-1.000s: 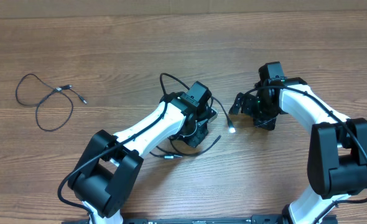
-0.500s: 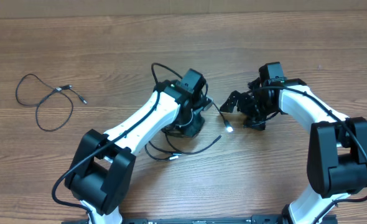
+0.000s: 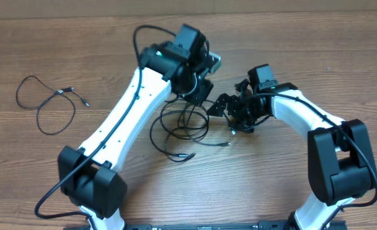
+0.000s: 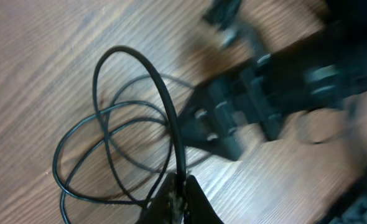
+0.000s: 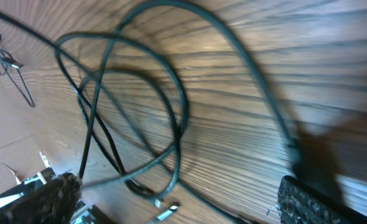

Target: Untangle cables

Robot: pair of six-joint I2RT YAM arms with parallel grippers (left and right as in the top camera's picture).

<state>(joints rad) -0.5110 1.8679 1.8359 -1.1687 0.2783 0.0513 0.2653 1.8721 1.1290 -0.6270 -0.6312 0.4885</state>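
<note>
Knotting is looking likely: left gripper (image 4: 181,190) is pinching one strand of the cables (image 4: 171,121) over crossed loops, while right gripper (image 5: 178,198) is gaping wide, anchoring nothing

cables (image 4: 171,115) blk | plug tip (image 3: 188,155) silver | table (image 3: 291,45) brn wood-grain | arms (image 3: 121,121) wht, blk joints

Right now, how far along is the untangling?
Done: the lone cable lies apart at far left. In hand: the left end effector is shut on the held cable, raising a loop of the bunch; the right end effector is open beside it, holding nothing. Left: the bunch's loops cross each other and need separating.
</note>
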